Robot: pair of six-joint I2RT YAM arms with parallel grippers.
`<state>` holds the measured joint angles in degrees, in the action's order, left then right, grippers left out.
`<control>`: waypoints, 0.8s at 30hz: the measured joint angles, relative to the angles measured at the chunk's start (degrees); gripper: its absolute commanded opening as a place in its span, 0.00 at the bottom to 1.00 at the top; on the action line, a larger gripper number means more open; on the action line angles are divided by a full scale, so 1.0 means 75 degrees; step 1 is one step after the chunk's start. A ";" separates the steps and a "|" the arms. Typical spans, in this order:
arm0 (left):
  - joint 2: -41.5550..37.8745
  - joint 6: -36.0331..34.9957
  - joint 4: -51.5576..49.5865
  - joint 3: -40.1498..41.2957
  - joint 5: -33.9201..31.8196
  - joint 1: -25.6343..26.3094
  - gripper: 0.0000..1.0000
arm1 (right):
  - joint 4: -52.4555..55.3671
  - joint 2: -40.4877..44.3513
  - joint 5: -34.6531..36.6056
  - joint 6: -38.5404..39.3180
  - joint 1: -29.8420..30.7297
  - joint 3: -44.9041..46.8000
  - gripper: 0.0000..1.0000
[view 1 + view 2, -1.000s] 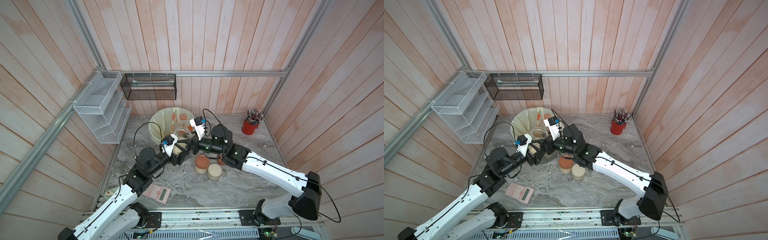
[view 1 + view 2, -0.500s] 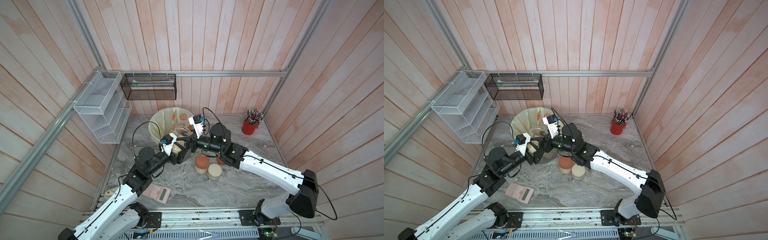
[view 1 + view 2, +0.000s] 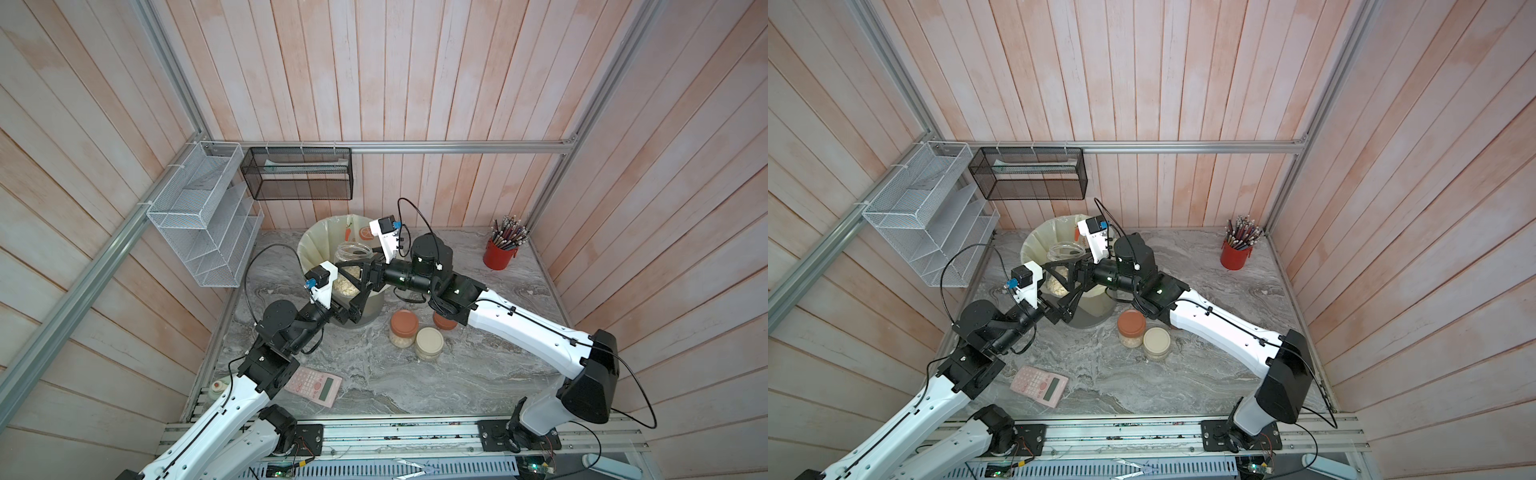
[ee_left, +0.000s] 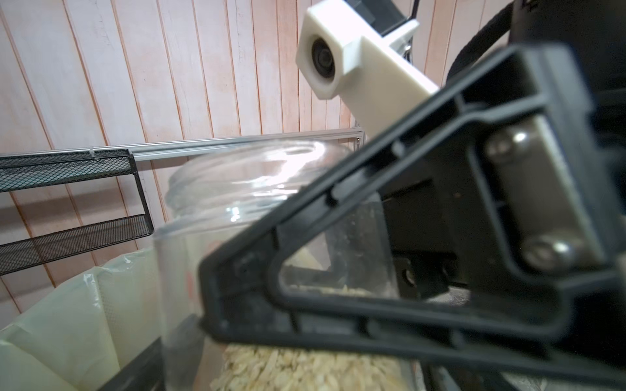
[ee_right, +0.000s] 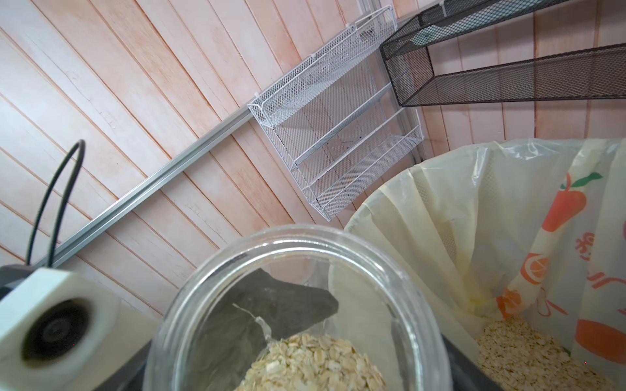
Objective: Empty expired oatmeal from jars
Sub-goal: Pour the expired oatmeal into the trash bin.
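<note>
An open clear jar [image 3: 350,251] half full of oatmeal [image 3: 348,284] hangs over the near rim of the lined bin [image 3: 320,241]. My right gripper [image 3: 353,276] is shut on the jar's sides; one black finger [image 4: 372,210] lies across the glass in the left wrist view. My left gripper [image 3: 347,300] sits at the jar's base with its jaws open wide on either side. The right wrist view looks into the jar mouth [image 5: 294,270] at the oats [image 5: 315,362]. More oatmeal [image 5: 525,355] lies in the bin. Two closed jars stand on the table, terracotta-lidded [image 3: 403,328] and cream-lidded [image 3: 429,343].
A terracotta piece [image 3: 441,321] is half hidden under my right arm. A red pencil cup [image 3: 500,257] stands at the back right, and a pink calculator [image 3: 316,384] lies near the front left. A white wire rack [image 3: 203,241] and black mesh basket [image 3: 297,174] hang on the walls.
My right gripper has moved in from the right and closed on the jar. My left gripper, which held the jar, has opened its jaws.
</note>
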<state>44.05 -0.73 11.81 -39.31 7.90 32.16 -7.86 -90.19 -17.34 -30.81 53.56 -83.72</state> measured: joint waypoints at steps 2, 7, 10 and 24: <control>-0.0082 0.0105 0.0047 0.0061 -0.0119 -0.0003 1.00 | 0.0009 -0.0140 0.0035 -0.0093 -0.0044 -0.0166 0.43; -0.0271 0.0408 0.0178 0.0245 -0.0373 -0.0006 1.00 | 0.0047 -0.0574 0.0131 -0.0256 -0.0119 -0.0670 0.41; -0.0379 0.0638 0.0265 0.0332 -0.0501 -0.0026 1.00 | 0.0061 -0.0828 0.0122 -0.0332 -0.0160 -0.0938 0.40; -0.0519 0.0935 0.0361 0.0487 -0.0947 0.0000 1.00 | 0.0108 -0.1023 0.0376 -0.0376 -0.0213 -0.0994 0.36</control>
<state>40.16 6.28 14.52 -35.66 0.80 32.16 -7.05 -97.86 -14.52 -33.63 51.96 -91.18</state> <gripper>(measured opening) 0.999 0.885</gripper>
